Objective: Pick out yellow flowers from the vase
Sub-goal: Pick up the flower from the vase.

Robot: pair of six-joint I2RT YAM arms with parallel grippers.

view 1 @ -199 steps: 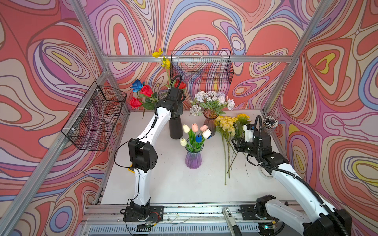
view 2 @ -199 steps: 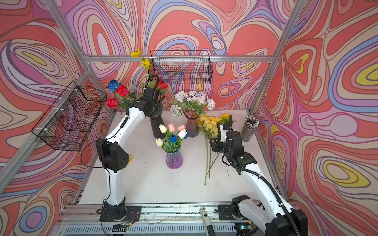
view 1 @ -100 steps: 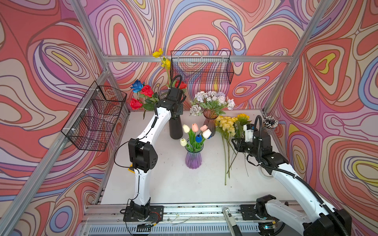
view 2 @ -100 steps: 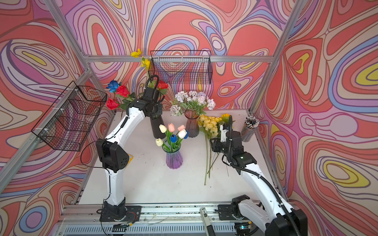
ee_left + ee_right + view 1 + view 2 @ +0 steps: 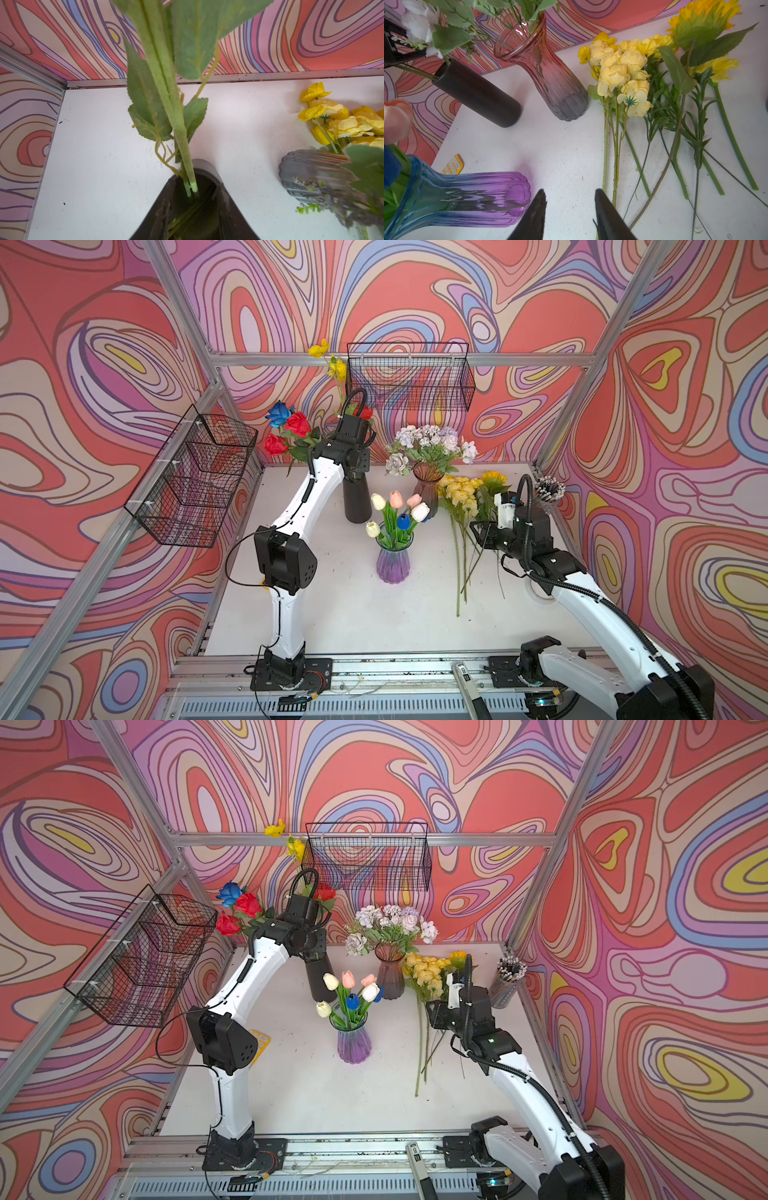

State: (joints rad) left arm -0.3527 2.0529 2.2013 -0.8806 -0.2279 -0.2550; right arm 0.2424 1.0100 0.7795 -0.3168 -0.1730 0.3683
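Note:
A long-stemmed yellow flower point(image 5: 337, 369) stands high above the black vase point(image 5: 357, 499), which also holds red and blue roses point(image 5: 297, 425). My left gripper point(image 5: 356, 475) tilts down at the vase mouth. In the left wrist view the flower's green stems point(image 5: 166, 87) run down between its dark jaws to the vase rim point(image 5: 207, 166). The jaws blend into the dark mouth, so their grip is unclear. More yellow flowers point(image 5: 459, 489) and a sunflower point(image 5: 704, 22) lie on the table at the right. My right gripper point(image 5: 569, 190) hovers open and empty beside their stems.
A purple vase point(image 5: 392, 562) of tulips stands mid-table, with a pink-grey vase point(image 5: 426, 489) of pale flowers behind it. Wire baskets hang on the back wall point(image 5: 409, 377) and the left wall point(image 5: 195, 477). A pencil cup point(image 5: 548, 489) stands at the far right.

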